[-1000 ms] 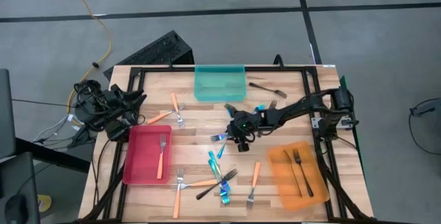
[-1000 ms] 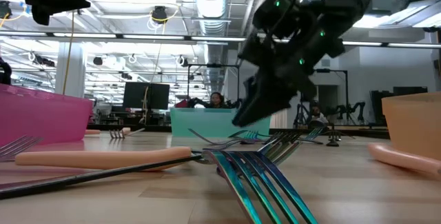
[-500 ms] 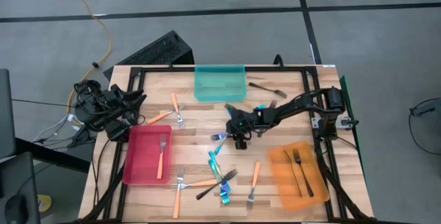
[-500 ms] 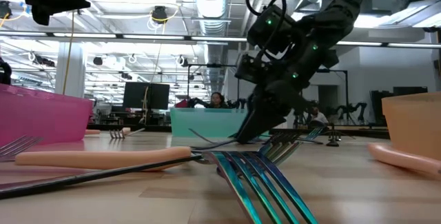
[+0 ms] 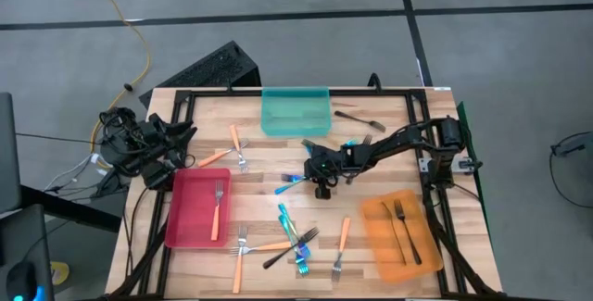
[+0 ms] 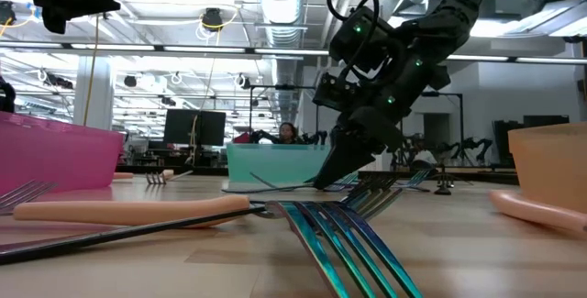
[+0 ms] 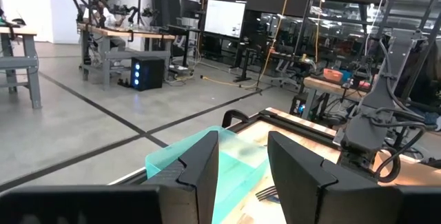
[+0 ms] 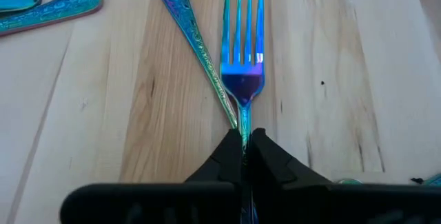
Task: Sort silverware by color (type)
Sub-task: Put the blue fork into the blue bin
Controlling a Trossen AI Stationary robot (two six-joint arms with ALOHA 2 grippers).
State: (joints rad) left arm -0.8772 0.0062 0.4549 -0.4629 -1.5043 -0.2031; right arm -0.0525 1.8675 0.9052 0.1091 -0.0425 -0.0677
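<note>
so the right gripper (image 8: 244,141) is pinched tight on the thin neck of a blue fork (image 8: 242,58), low over the middle of the table (image 5: 259,167), second blue handle (image 8: 196,41) just beside it. left gripper (image 7: 242,176) hangs part open near the red tray

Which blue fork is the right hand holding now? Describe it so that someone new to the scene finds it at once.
Start at the teal tray at the table's far edge and come toward the table's middle, to the right hand. The held blue fork sticks out of it toward the red tray. Unlike the other blue forks, it is pinched by its handle between shut fingers.
</note>
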